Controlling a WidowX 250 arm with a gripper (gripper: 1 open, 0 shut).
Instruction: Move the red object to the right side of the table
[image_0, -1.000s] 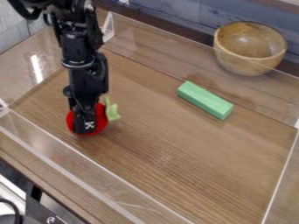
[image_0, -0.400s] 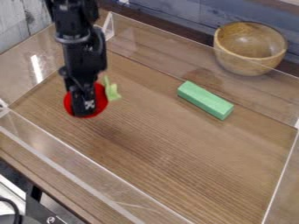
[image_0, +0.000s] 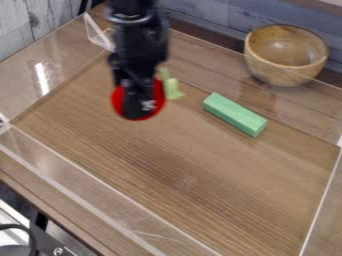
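Observation:
The red object (image_0: 147, 103), a small rounded red toy with a light green stem, hangs above the table (image_0: 201, 190) near its middle. My gripper (image_0: 136, 97) reaches down from above and is shut on the red object, its black fingers covering much of it. The green stem pokes out to the right of the fingers.
A flat green rectangular block (image_0: 235, 113) lies just right of the held toy. A round wooden bowl (image_0: 285, 54) stands at the back right. Low clear acrylic walls (image_0: 54, 180) edge the tabletop on all sides.
My gripper has lifted the red object off the left part of the table and carried it to the right and back, towards the green block.

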